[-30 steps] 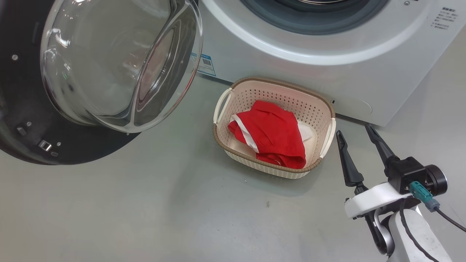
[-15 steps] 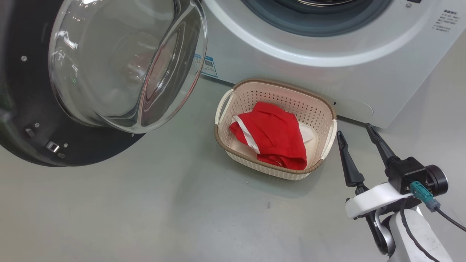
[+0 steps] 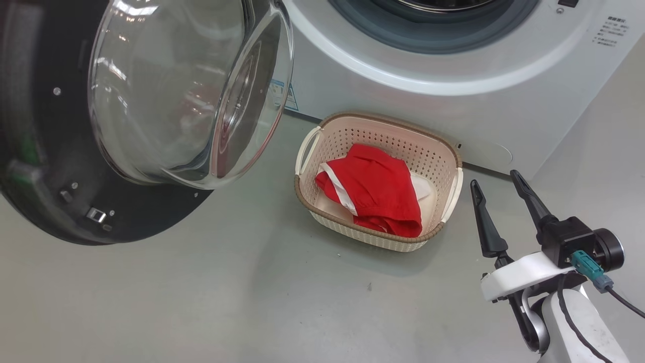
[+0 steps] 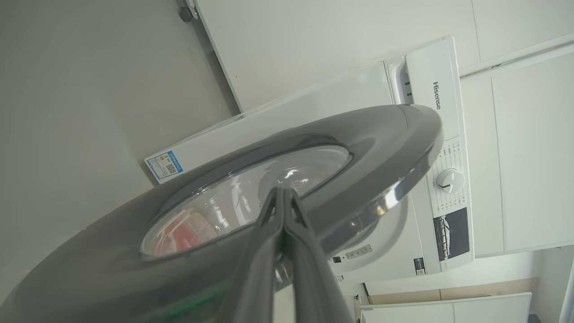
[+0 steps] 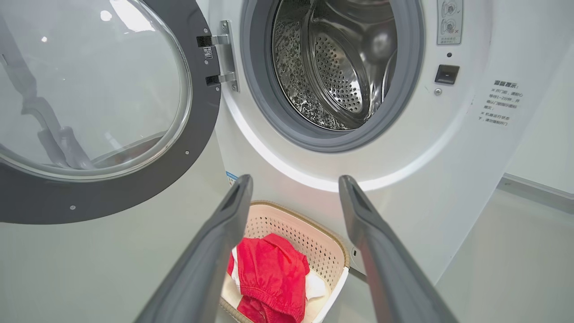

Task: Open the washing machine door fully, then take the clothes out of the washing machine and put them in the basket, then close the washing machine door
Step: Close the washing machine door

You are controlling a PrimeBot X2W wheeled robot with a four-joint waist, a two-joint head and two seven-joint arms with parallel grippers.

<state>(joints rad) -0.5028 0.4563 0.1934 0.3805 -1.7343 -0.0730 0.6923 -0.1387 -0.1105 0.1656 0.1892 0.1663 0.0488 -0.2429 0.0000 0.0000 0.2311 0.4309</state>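
Red fabric with white trim: the clothes (image 3: 375,194) lie bunched inside the basket (image 3: 398,143), centre of the head view; a white part shows under the red on the right side.

Basket stands on the grey floor (image 3: 201,302), just in front of the washing machine (image 3: 403,101); its brown rim is near the white front panel, whether touching I cannot tell.

Washing machine door (image 3: 45,166) is swung open, upper left of the head view; black rim; the clear glass bowl (image 3: 176,91) bulges toward the basket's side of the frame. In the right wrist view the hinge (image 5: 222,56) sits left of the drum mouth; grey gasket (image 5: 260,89) rings the perforated steel drum (image 5: 341,63).

Right pincer (image 3: 494,180), lower right of the head view: released, fingers spread wide, nothing between them; just right of the basket and apart from it; tips point up the frame toward the machine. In the right wrist view its two fingers frame the basket.

Left pincer (image 4: 281,193), bottom centre of the left wrist view: clenched, fingers pressed together, gripping nothing; tips lie over the door's outer face at the window's edge; contact with the door, cannot tell. Blue label (image 4: 164,164) at the machine's lower corner, left of centre in that view.
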